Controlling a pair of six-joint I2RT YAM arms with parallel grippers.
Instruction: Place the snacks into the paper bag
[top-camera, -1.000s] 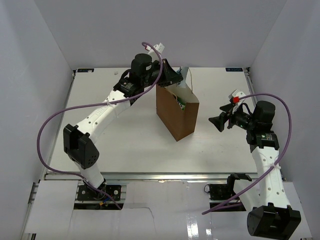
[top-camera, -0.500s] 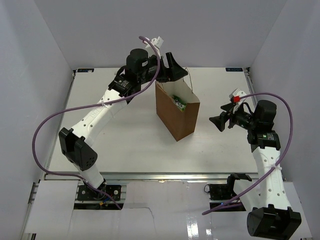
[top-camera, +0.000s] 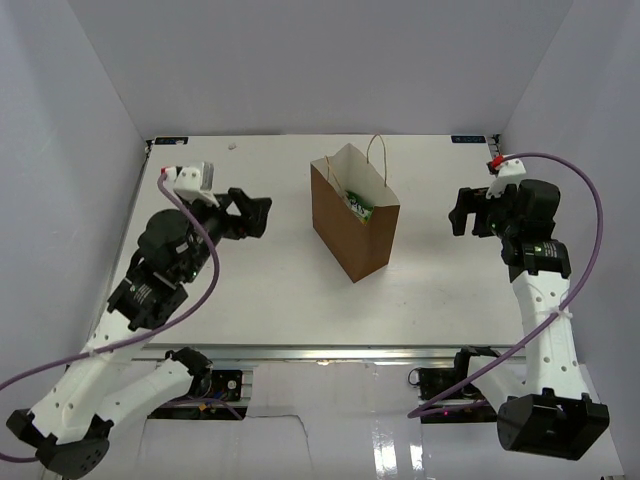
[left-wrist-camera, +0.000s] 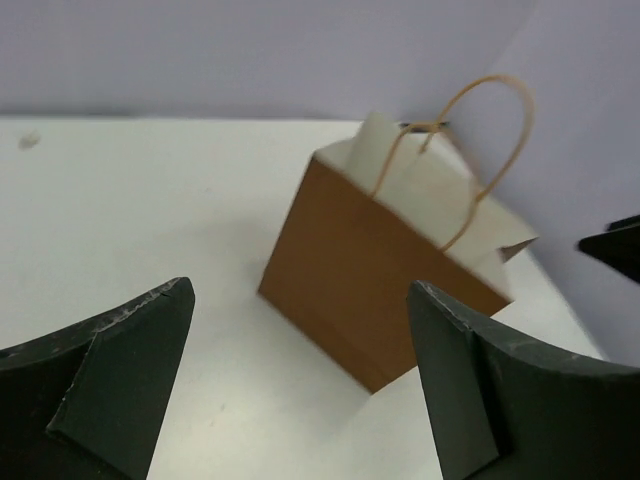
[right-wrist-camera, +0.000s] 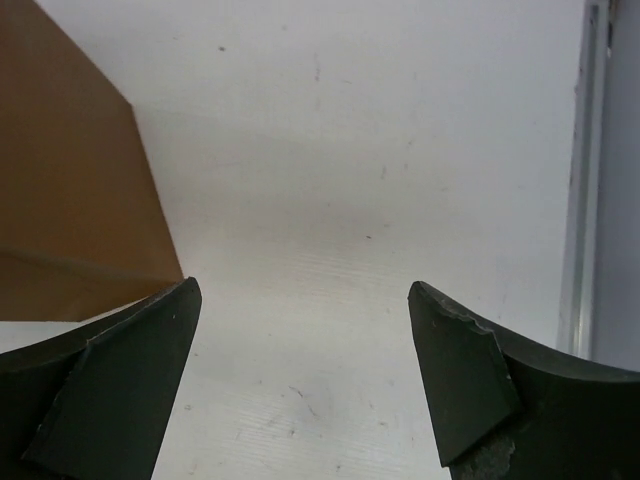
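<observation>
The brown paper bag (top-camera: 350, 232) stands upright in the middle of the table, mouth open and cord handles (top-camera: 377, 152) up. Inside it a lime-green snack packet (top-camera: 358, 206) shows against the pale lining. My left gripper (top-camera: 257, 216) hangs left of the bag, well apart from it, open and empty. In the left wrist view the bag (left-wrist-camera: 360, 285) stands ahead between the black fingers (left-wrist-camera: 120, 385) of the left gripper (left-wrist-camera: 300, 290). My right gripper (top-camera: 462, 214) hovers right of the bag, open with nothing in it. In the right wrist view the right gripper (right-wrist-camera: 302, 290) is over bare table, with the bag's wall (right-wrist-camera: 70, 190) at the left.
White walls close in the table on three sides. A metal rail (right-wrist-camera: 590, 190) runs along the table's right edge. Purple cables (top-camera: 195, 260) loop off both arms. A small speck (top-camera: 232, 146) lies near the back edge.
My left arm has pulled back from over the bag's mouth to the left front, and its gripper has opened. The right gripper has swung back and turned downward.
</observation>
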